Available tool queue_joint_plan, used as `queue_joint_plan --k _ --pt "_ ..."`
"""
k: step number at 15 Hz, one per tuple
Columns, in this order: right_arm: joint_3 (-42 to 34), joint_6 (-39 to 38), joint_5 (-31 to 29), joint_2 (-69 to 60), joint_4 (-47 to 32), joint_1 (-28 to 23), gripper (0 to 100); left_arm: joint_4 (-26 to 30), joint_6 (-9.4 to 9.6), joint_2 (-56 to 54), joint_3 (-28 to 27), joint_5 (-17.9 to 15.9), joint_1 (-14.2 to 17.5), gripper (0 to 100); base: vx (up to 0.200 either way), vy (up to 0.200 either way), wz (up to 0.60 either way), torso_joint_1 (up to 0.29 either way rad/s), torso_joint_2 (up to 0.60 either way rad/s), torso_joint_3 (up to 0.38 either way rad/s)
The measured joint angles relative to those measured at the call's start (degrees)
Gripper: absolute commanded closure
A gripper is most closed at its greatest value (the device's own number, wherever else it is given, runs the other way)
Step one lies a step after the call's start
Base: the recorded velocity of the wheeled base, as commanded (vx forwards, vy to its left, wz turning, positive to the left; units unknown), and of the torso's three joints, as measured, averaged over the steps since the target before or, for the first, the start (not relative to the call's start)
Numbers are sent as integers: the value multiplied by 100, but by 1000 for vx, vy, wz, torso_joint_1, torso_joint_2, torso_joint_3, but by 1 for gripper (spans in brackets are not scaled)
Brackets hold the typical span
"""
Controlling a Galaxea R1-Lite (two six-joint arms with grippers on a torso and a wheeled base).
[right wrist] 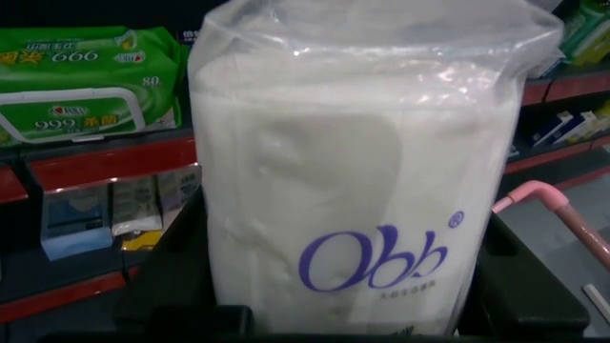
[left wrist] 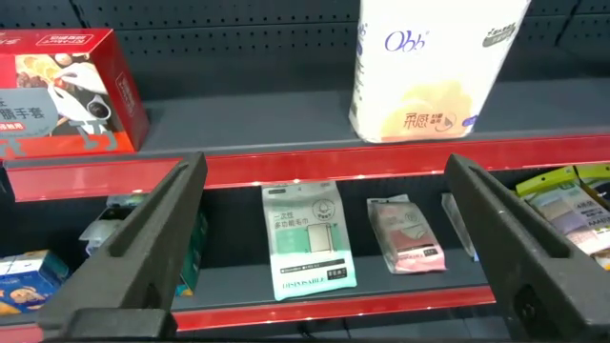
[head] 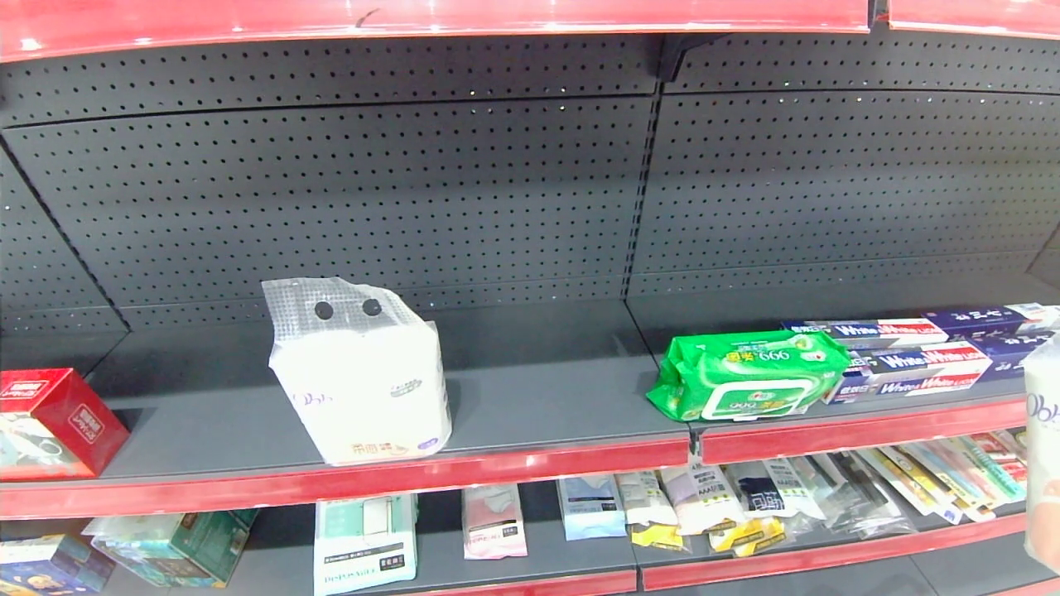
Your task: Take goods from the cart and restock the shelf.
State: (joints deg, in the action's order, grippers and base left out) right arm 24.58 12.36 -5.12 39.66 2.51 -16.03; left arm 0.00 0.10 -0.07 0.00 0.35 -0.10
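Tissue pack (right wrist: pixel 353 171) sat clamped in your right gripper (right wrist: pixel 348 276), held near the right side of the shelf (head: pixel 538 397), likely to go beside the matching pack (head: pixel 360 372) already upright left of centre. Soft squashy rolls, glossy film wrap, blocky shape. Your left gripper (left wrist: pixel 326 191) hung open and empty, foam-padded jaws wide, facing the shelf.

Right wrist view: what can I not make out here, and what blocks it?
Right gripper: its jaws are mostly covered by the held tissue pack.
Shelf: the middle is hidden behind that pack.
Green wipes pack: cut off by the edge.
Pink handle: cut off; its owner unclear.
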Motion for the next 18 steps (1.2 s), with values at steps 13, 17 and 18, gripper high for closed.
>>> queue_joint_plan --k 13,17,18 --pt "56 -13 -7 330 35 10 100 0 0 0 0 0 2 0 0 0 0 0 0 0" --pt "89 -11 -7 330 35 -6 100 0 0 0 0 0 0 0 0 0 0 0 0 0" --pt "89 -11 -7 321 35 -6 100 0 0 0 0 2 0 0 0 0 0 0 0 0"
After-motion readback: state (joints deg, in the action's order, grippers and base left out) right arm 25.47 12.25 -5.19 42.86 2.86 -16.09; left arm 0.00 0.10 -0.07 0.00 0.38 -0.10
